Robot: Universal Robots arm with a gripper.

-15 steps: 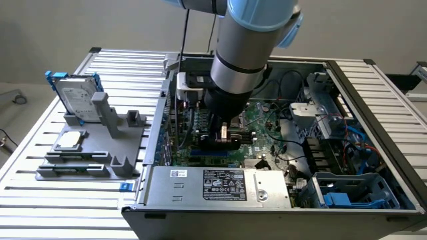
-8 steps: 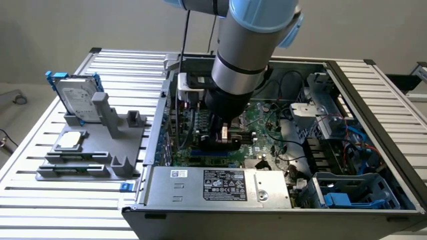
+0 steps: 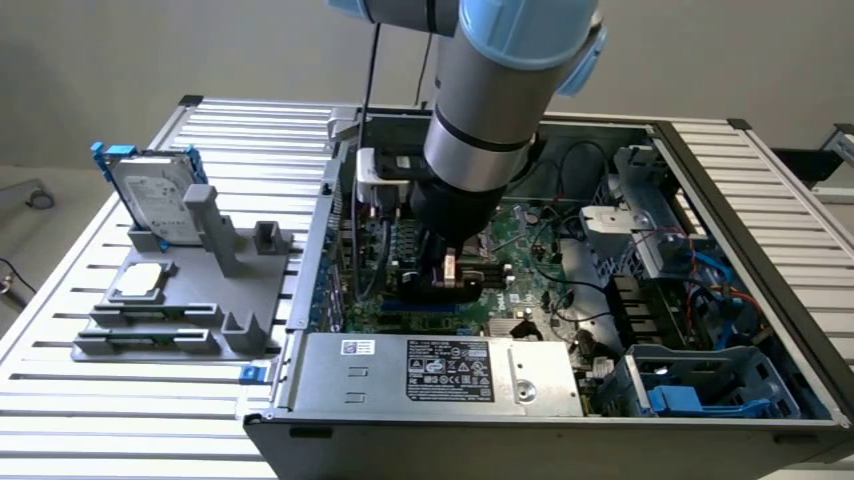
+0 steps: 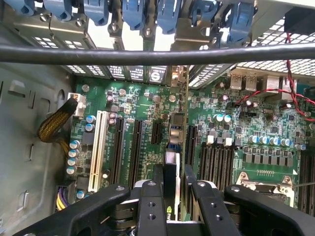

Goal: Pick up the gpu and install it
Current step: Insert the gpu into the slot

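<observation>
While my fingers (image 4: pixel 150 206) clench the gpu (image 4: pixel 171 164) edge-on between them, I hang low inside the open computer case (image 3: pixel 400 445). The card stands over the green motherboard (image 4: pixel 236 123), among its black slots (image 4: pixel 135 147); whether it touches, I cannot tell.

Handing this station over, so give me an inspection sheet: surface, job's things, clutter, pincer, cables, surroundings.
Surface: slatted aluminium table carrying an open dark computer case.
Job's things: gpu, a thin card with black shroud, edge-on over the slots of the green motherboard; seating cannot be told.
Clutter: silver hard drive with blue frame upright in a grey plastic holder; small flat silver-grey processor lying on it.
Pincer: shut on the gpu, inside the case.
Cables: thick black cable crossing above the board; thin red wires near the rear ports.
Surroundings: plain pale wall; a wheeled chair foot at the left edge, other equipment at the right.
</observation>
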